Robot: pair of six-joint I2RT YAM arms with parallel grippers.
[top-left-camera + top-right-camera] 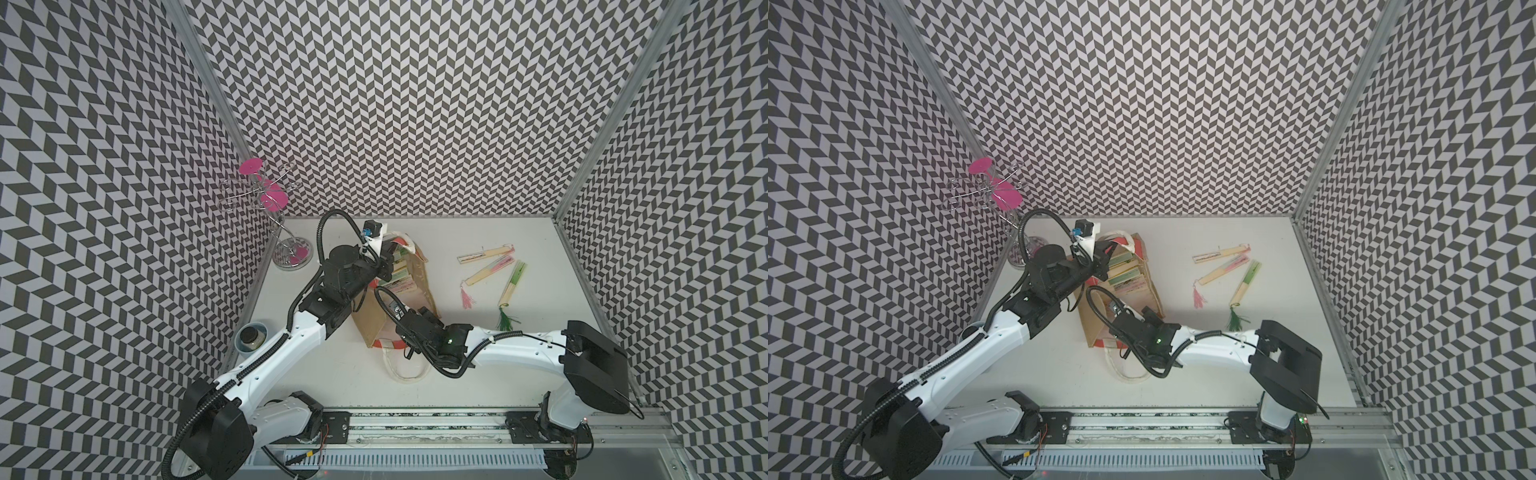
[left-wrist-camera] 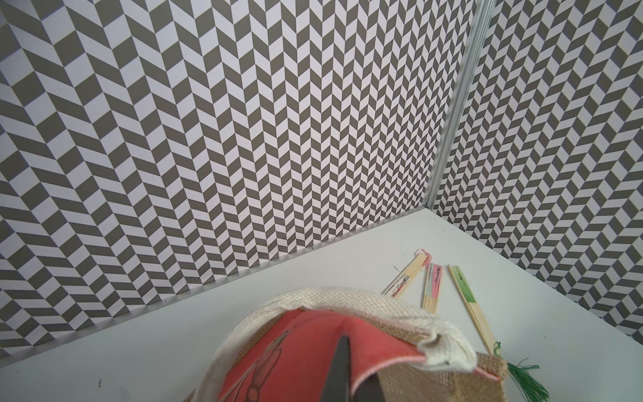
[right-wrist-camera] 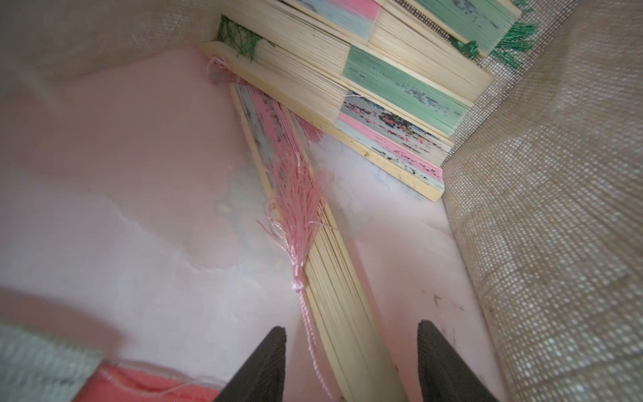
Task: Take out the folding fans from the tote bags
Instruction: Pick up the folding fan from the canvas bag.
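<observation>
the tote bag is sitting mid-table with its mouth gaping, one white rope handle trailing on the table at the near side. the left pincer is clenching the bag's far rim, its dark fingers biting the red-orange trim just under the other rope handle. the right pincer is reaching inside the bag with its fingers spread apart, grasping nothing. they are straddling the bamboo end of a loose fan whose pink tassel is draping along it on the pale lining. behind it, a stack of folding fans is leaning in the bag's corner, showing green and pink paper. outside, well to the right of the bag, an ink-marked fan, a pink fan and a green fan are lying close together on the table.
</observation>
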